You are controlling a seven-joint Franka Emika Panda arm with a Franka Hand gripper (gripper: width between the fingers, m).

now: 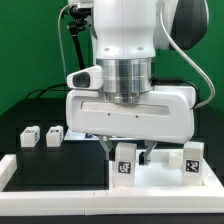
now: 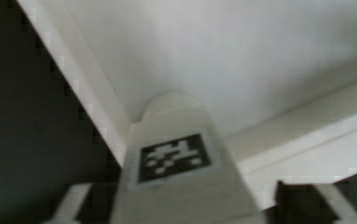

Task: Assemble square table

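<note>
A tagged leg and a second leg stand upright on the tabletop, wide gap between. Leftward in the exterior view, black table lies open beside two loose legs.

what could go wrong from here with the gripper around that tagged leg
1. The table leg sits between the jaws of the gripper with gaps on both sides. If they close off-centre, it may twist or slip out.
2. The leg is right by the square tabletop edge, so a skewed grip could nudge the tabletop.
3. In the exterior view, a second tagged leg stands near the arm's wide hand and might get bumped.
</note>
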